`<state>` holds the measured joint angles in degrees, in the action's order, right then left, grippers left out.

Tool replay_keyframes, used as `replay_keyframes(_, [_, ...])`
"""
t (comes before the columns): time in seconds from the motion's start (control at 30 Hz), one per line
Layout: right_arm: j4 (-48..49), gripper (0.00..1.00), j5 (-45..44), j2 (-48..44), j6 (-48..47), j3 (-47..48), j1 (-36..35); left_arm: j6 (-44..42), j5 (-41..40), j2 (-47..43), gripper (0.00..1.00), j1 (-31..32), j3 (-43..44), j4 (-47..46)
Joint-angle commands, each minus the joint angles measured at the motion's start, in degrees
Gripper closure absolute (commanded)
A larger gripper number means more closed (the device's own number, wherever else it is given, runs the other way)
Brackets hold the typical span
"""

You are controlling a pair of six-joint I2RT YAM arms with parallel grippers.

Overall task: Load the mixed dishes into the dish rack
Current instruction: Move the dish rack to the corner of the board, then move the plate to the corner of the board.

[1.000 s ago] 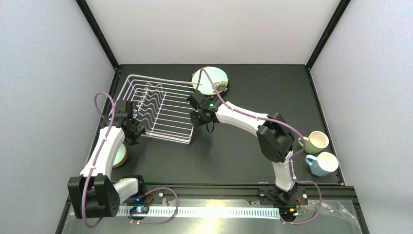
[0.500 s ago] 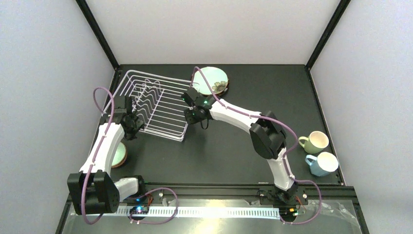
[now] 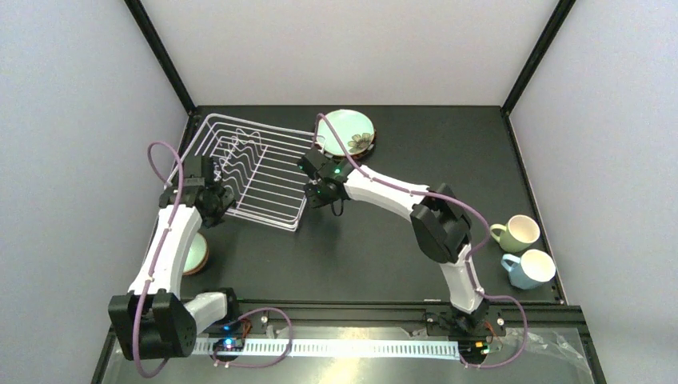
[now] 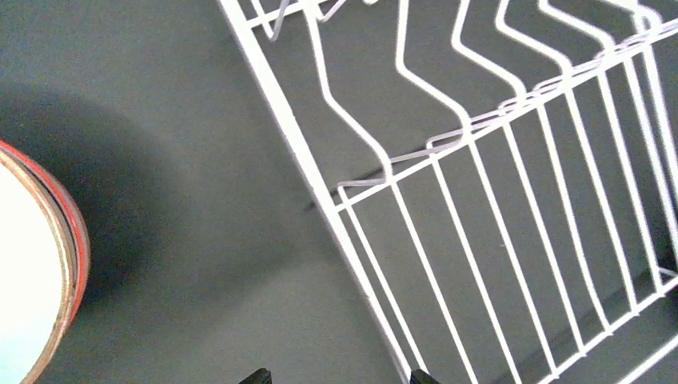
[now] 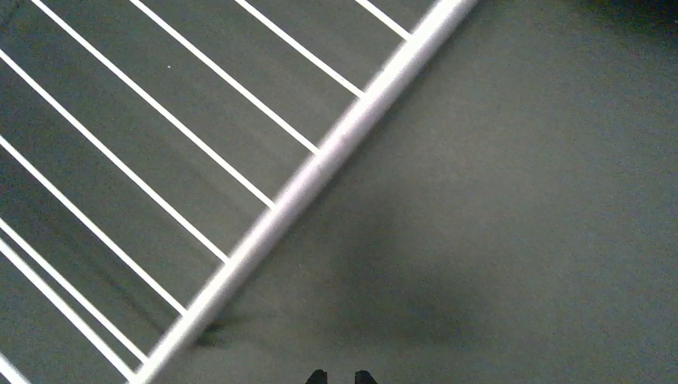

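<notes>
Matte dark grey table [image 3: 376, 256], flat, fine even grain in the wrist views. The dish rack [image 3: 254, 170] lies far-left on it, set askew: white coated wire, rectangular, low sides, straight parallel floor wires, and wavy zigzag divider wires across its middle; no dishes in it. Left arm [image 3: 172, 240] is a white shell with black joints and a looping purple cable; the right arm [image 3: 400, 196] is the same build and stretches across toward the rack's right side. The mint-green flowered plate [image 3: 345, 132] is round and glossy with a dark rim and a flower cluster at one edge; it sits just beyond the rack's far-right corner. Pale green mug [image 3: 520, 232] and light blue mug [image 3: 532, 268] stand upright and close together at the table's right edge, both smooth glazed, with pale insides. A small bowl [image 3: 196, 254] is half hidden under the left arm, well outside the rack; the left wrist view shows its pale inside and reddish banded rim [image 4: 48, 264]. Left gripper [image 3: 214, 202] is at the rack's near-left corner with its fingertips [image 4: 256, 374] spread wide and the rack's rim wire running down between them. Right gripper [image 3: 313, 186] is just beside the rack's right rim; its dark fingertips [image 5: 317, 375] are drawn close with only a slit between and nothing in it.
</notes>
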<state>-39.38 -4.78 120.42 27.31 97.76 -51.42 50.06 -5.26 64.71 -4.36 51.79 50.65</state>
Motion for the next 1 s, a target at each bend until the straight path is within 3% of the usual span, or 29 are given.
replay_keyframes(0.0, [-1.74, 0.79, -4.16, -7.21, 0.88, -1.85, 0.15, -0.16, 2.37, -3.29, 0.01, 0.40, 3.71, 0.28])
replay_keyframes(0.2, [-2.25, 0.74, -6.23, -13.86, 2.15, -3.01, 5.02, -0.79, 4.95, -5.45, 0.01, 0.33, 6.80, -0.75])
replay_keyframes(0.3, [-2.09, 0.65, -5.70, -15.54, 2.98, -3.41, 9.65, -0.90, 7.50, -4.61, 0.01, 0.46, 8.74, -2.31])
replay_keyframes(0.43, [1.34, 0.61, -1.93, -17.06, 4.74, -6.40, 17.59, -2.22, 9.00, -1.26, 0.02, 0.84, 12.83, -4.35])
replay_keyframes(0.5, [3.71, 0.46, -1.06, -17.19, 5.26, -7.53, 20.73, -2.80, 9.06, 0.74, 0.02, 1.15, 15.27, -5.48])
replay_keyframes(0.57, [5.21, 0.38, -0.49, -16.58, 5.51, -7.86, 23.22, -3.03, 9.49, 3.15, 0.02, 1.28, 17.44, -6.51])
replay_keyframes(0.77, [8.49, 0.26, 4.32, -11.13, 6.22, -5.87, 28.34, -4.32, 10.53, 11.00, 0.02, 2.73, 23.66, -9.40])
replay_keyframes(0.97, [8.30, 0.23, 7.39, -2.94, 5.29, 1.00, 30.70, -6.05, 10.65, 21.06, 0.02, 4.26, 33.77, -11.11])
